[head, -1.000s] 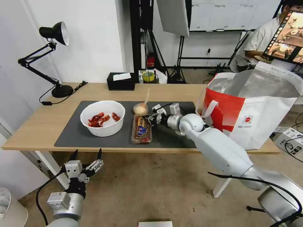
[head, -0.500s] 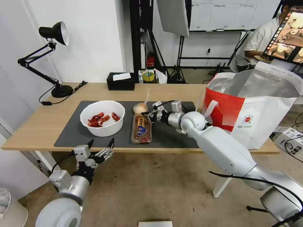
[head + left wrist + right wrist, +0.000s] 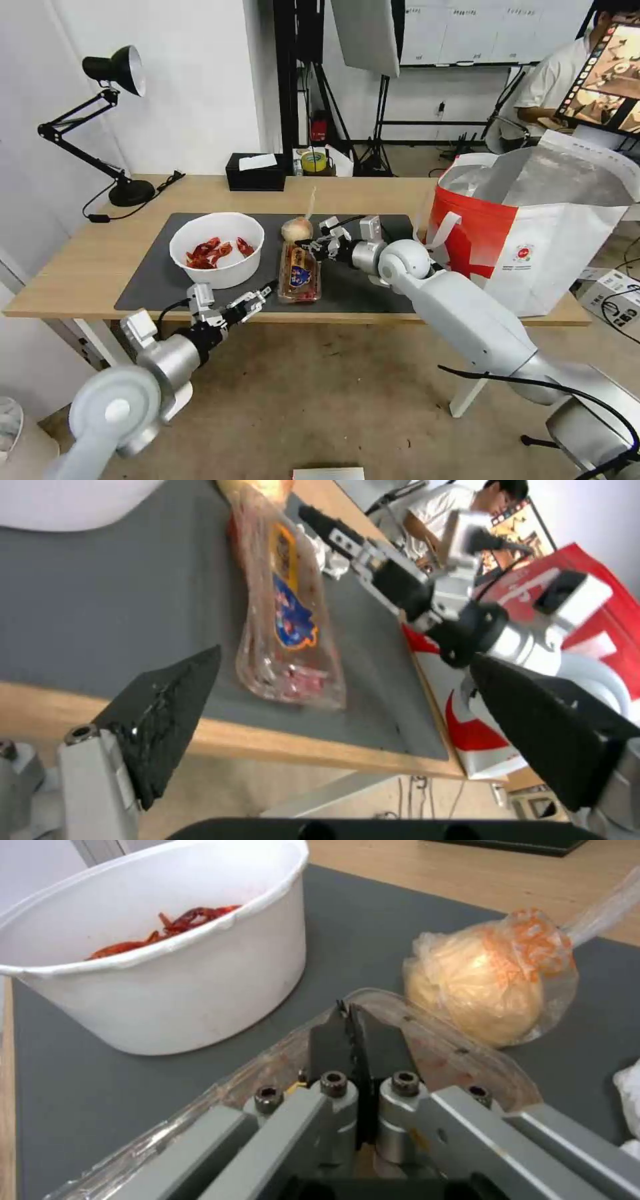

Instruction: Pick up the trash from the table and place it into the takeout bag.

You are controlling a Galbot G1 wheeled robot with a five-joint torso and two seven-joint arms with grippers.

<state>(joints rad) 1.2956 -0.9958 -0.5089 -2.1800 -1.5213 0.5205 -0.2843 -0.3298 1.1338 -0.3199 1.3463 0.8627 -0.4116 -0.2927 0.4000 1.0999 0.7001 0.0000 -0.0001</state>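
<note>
Right pincer (image 3: 350,1032) pressed together over the far end of the clear box (image 3: 299,272) on the table's (image 3: 80,267) grey mat, bowl (image 3: 217,249) alongside, while the left pincer (image 3: 257,301) hangs spread apart at the front edge.

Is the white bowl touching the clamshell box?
Apart. In the head view, a strip of dark mat shows between the white bowl and the clamshell box.

glossy white arm shells, silver wrist cylinders, black cables, black wedge fingers (image 3: 160,715), hex-socket screws
</note>
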